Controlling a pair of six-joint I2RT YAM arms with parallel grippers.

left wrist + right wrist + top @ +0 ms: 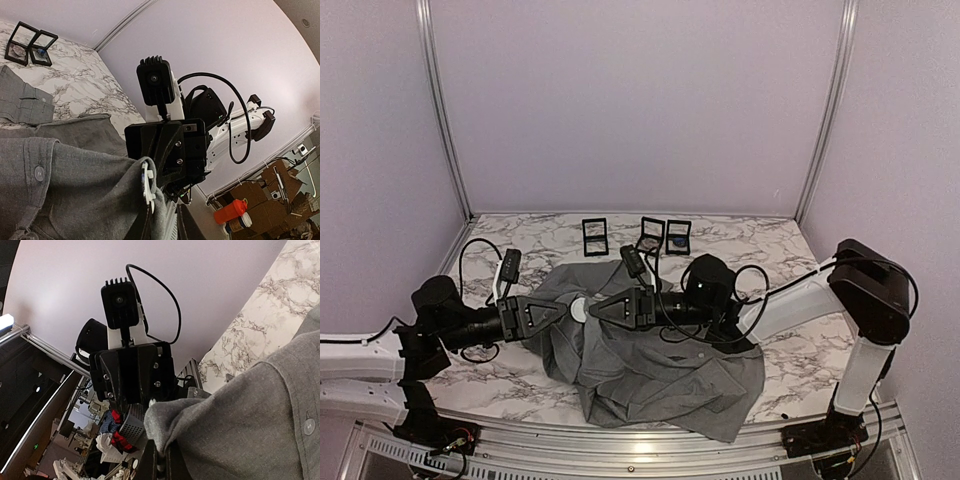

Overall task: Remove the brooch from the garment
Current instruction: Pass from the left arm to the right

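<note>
Down on the marble table (pixel 800 250), veined white and grey, with the garment (pixel 660 375) heaped across its middle and spilling toward the near edge. Both arms stretched in low from either side, nose to nose over the upper left part of the cloth. Right gripper (pixel 592 307) closed tight, with a raised fold of grey fabric nipped between its fingers (pixel 148 465) in the right wrist view. Left gripper (pixel 564 312) tip to tip with it, cloth draped over and between its jaws; cannot tell from the left wrist view whether clamped on the cloth or slack. Right between the two tips, a small white piece (pixel 579 310): round from above, thin and edge-on from the left wrist, with a speck of blue, sitting at the crest of the fold. Too small to call brooch or label. Much of the shirt folded under itself, collar and pocket not to be made out, part of it covered by the arms. Matte woven grey throughout, softly creased, with a stitched cuff (pixel 25 100) lying flat on the marble. Beyond the cloth, at the back of the table, three small black square frames (pixel 651 235) in a row, contents a blur. Smallest of all, flat round grey buttons (pixel 309 426) along the placket.
</note>
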